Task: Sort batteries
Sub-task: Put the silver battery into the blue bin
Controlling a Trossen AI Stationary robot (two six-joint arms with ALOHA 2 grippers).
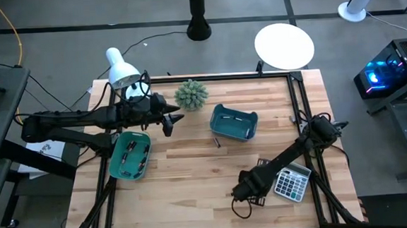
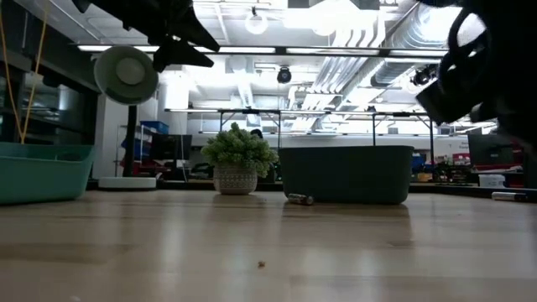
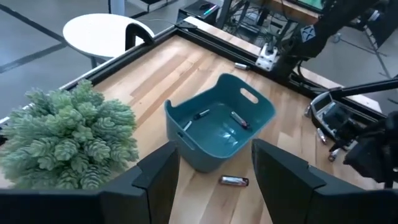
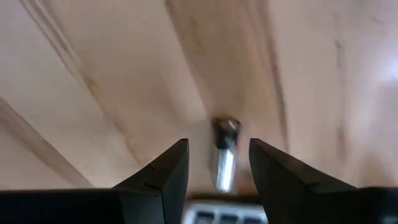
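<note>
A pale wooden table [image 1: 193, 178] framed in black rail stands in a workshop with grey flooring, a lamp and a white round stool beyond its far edge. The right gripper [image 4: 217, 163] hangs low over the near part of the boards, its fingers spread with a silvery battery [image 4: 224, 163] lying lengthwise in the gap between them, on the wood and not yet gripped. Small, stiff, smooth and round, it will probably roll or squirt sideways under an off-centre pinch, so the pads should close across the middle of its barrel. Just beside this gripper, on the outer side, sits the grey calculator [image 1: 292, 182], close enough to crowd a wide approach. The left gripper [image 3: 211, 180] waits raised, also open-fingered; ahead of it stands a teal tray [image 3: 219, 127] holding a few batteries, and one dark battery [image 3: 234, 181] lies loose on the wood just before that tray. A potted plant [image 1: 191, 94] stands close at this gripper's side, and a second teal tray [image 1: 129, 156] with several batteries in it lies beneath and behind it.
</note>
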